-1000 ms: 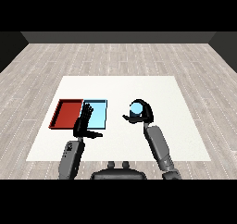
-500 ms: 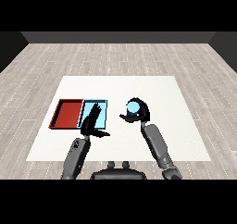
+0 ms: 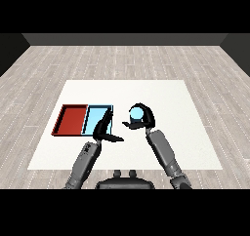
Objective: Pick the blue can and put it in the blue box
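Right hand (image 3: 140,119) has its fingers curled round the blue can (image 3: 136,114), holding it up off the white table (image 3: 190,132), just right of the light blue tray (image 3: 95,118). Head view is the only view: can looks like a pale blue disc framed by black fingers above & thumb below; whether it's upright or tipped toward the camera can't be told. Left hand (image 3: 103,129) sits at the near right edge of the blue tray w/ fingers straight & held together, thumb poking right, holding nothing; its fingers overlap the tray's right rim in the view, contact unclear. Red tray (image 3: 71,120) lies touching the blue one on its left side. Step, as judged: pick looks done, carry to the tray is in hand. Next move would need the two hands to come together so the left can take the can from the right; left hand is moving right towards the can, prob. to take it over. Count: 1 can, 2 trays (1 red, 1 blue), 2 hands, 1 table.
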`<state>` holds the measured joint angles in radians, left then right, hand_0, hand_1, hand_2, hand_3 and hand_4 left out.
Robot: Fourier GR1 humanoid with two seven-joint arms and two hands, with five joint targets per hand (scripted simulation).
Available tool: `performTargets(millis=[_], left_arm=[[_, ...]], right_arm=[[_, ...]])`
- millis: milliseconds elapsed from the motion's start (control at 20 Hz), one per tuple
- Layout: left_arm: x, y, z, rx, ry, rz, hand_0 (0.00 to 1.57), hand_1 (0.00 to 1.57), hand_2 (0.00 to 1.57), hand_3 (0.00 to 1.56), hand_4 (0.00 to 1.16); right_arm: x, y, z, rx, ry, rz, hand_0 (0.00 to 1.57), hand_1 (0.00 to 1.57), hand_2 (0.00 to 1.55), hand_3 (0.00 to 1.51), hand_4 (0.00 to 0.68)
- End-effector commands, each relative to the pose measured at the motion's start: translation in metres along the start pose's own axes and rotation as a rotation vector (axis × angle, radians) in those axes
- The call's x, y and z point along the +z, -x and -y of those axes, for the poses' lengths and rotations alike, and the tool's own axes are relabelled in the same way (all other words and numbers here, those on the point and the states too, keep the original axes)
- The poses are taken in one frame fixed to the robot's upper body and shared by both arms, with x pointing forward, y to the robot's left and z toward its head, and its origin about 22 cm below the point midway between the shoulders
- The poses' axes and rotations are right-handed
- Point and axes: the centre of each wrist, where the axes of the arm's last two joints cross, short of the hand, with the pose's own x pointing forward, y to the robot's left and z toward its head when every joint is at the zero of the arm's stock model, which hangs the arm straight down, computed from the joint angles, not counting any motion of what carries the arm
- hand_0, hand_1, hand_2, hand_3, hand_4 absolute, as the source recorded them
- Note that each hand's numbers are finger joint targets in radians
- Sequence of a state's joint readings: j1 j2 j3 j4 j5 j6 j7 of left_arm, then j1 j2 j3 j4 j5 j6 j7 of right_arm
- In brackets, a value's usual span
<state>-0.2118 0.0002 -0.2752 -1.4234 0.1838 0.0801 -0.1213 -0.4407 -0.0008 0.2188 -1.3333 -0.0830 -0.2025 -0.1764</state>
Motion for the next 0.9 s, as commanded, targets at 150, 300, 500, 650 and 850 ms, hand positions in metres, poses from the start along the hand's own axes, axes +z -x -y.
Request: performTargets(millis=[150, 300, 500, 650, 850], left_arm=[[-0.006, 0.013, 0.010, -0.019, 0.019, -0.018, 0.00, 0.00, 0.00, 0.00, 0.00], [-0.001, 0.029, 0.021, -0.015, 0.020, -0.049, 0.00, 0.00, 0.00, 0.00, 0.00], [-0.026, 0.035, 0.021, -0.003, 0.029, -0.043, 0.00, 0.00, 0.00, 0.00, 0.00], [-0.022, 0.025, 0.038, -0.008, 0.031, -0.064, 0.00, 0.00, 0.00, 0.00, 0.00], [-0.016, 0.025, 0.029, -0.008, 0.045, -0.045, 0.00, 0.00, 0.00, 0.00, 0.00]], right_arm=[[-0.002, 0.005, -0.031, 0.003, -0.068, 0.001, 1.43, 1.43, 1.46, 1.43, 0.627], [-0.005, 0.001, -0.027, 0.006, -0.048, 0.010, 1.43, 1.43, 1.46, 1.43, 0.614], [-0.006, -0.019, -0.030, 0.022, -0.062, 0.025, 1.43, 1.43, 1.46, 1.43, 0.613], [-0.008, 0.008, -0.016, 0.008, -0.084, 0.010, 1.44, 1.44, 1.46, 1.42, 0.612], [0.005, -0.013, -0.028, -0.015, -0.103, 0.031, 1.43, 1.43, 1.46, 1.42, 0.612]])
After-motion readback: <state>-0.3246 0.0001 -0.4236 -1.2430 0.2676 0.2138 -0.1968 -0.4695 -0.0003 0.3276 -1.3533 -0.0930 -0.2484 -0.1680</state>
